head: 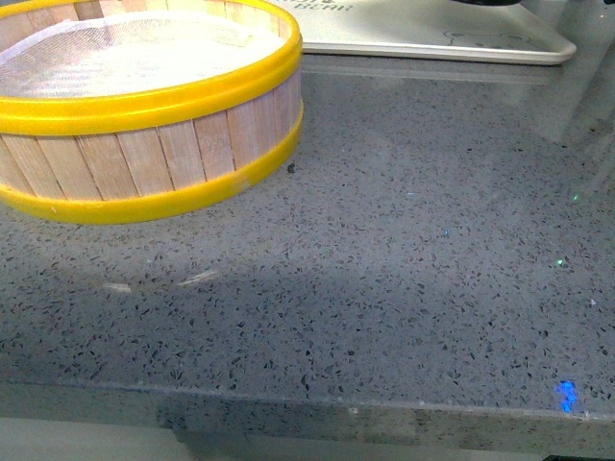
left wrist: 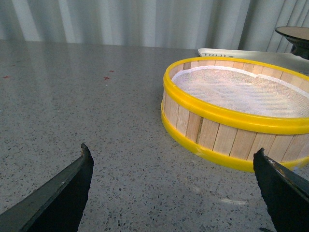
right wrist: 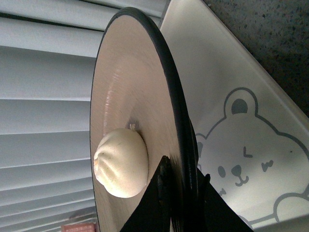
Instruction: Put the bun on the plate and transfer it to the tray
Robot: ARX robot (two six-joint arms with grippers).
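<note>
In the right wrist view my right gripper (right wrist: 186,169) is shut on the black rim of the plate (right wrist: 125,87). The cream bun (right wrist: 121,162) sits on the plate's beige inside, close to the clamped rim. The white tray (right wrist: 212,77) with its bear print lies right behind the plate. In the front view only the tray's near edge (head: 432,38) shows at the back right, and neither gripper is in view. My left gripper (left wrist: 172,150) is open and empty, low over the counter beside the steamer basket. The left wrist view shows the plate (left wrist: 295,33) raised above the tray (left wrist: 241,53).
A yellow-rimmed wooden steamer basket (head: 144,154) with a white cloth liner stands at the back left of the grey speckled counter (head: 404,269); it also shows in the left wrist view (left wrist: 227,140). The counter's front edge (head: 307,399) runs along the bottom. Pale curtains hang behind.
</note>
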